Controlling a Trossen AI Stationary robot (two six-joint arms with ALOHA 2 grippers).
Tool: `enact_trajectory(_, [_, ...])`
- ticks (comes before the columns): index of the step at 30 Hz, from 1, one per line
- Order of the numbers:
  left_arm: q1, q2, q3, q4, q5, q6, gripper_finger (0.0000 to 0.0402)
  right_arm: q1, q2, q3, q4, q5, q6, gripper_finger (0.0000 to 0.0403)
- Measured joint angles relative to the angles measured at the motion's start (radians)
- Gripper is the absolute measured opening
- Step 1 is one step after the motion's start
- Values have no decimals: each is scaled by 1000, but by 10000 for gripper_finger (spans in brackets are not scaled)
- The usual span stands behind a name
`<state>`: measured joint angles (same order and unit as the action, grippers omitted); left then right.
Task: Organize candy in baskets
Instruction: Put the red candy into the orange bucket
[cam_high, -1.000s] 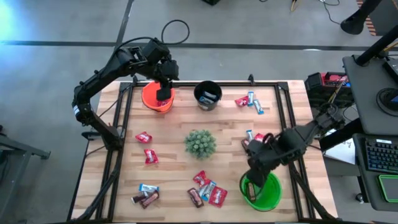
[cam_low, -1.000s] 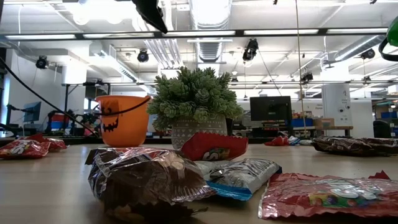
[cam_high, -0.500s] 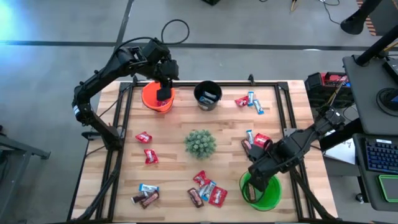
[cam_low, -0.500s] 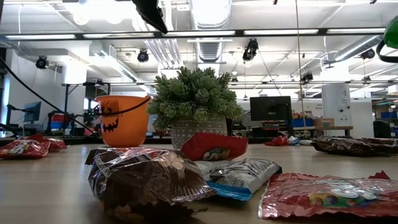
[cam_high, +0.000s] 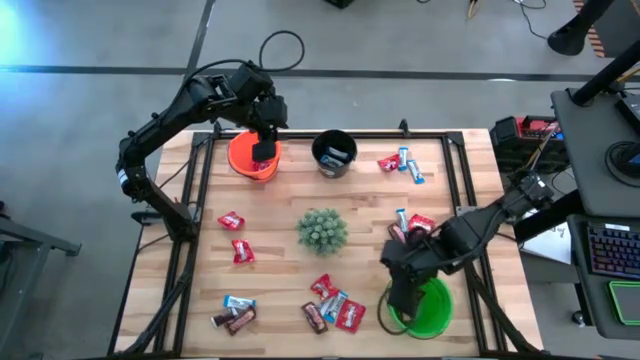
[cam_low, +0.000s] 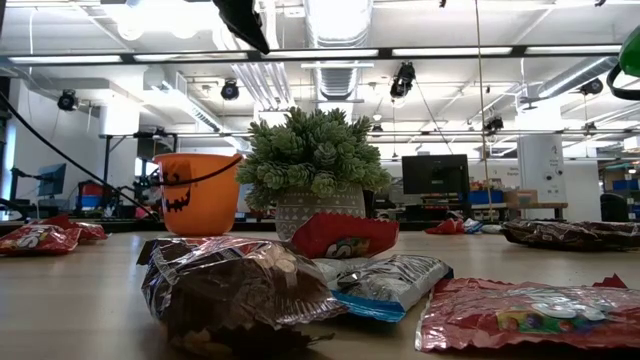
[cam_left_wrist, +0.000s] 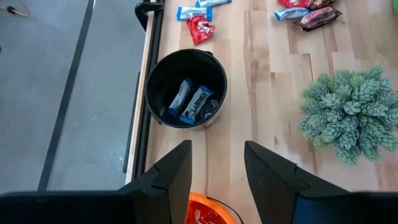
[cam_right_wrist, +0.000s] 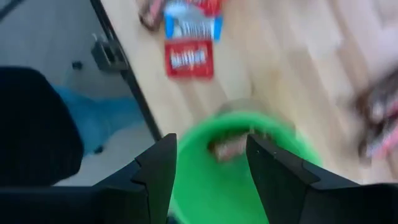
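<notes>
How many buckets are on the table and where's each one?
3. The orange bucket sits at the far left under the left gripper, the black bucket beside it at far centre, and the green bucket at the near right under the right gripper.

the plant (cam_high: 322, 230) stands mid-table, with baskets (cam_high: 334, 154) behind it and candy (cam_high: 330, 303) before it.

Pale wooden table (cam_high: 280, 215) — crinkly, glossy foil candy (cam_low: 235, 285) — smooth plastic baskets (cam_high: 425, 310).
</notes>
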<state>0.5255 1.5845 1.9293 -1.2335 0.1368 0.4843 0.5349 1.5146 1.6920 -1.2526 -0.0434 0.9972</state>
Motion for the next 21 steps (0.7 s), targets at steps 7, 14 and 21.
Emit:
enact_trajectory(7, [0, 0, 0, 1, 0, -52, 129, -137, 0, -1, 21, 103, -146, 185])
enact_trajectory(14, [0, 0, 0, -5, 0, -78, 129, -254, 54, -7, 124, 115, -271, 185])
enact_trajectory(21, [0, 0, 0, -22, 0, -79, 130, -293, 164, -8, 162, 114, -272, 185])
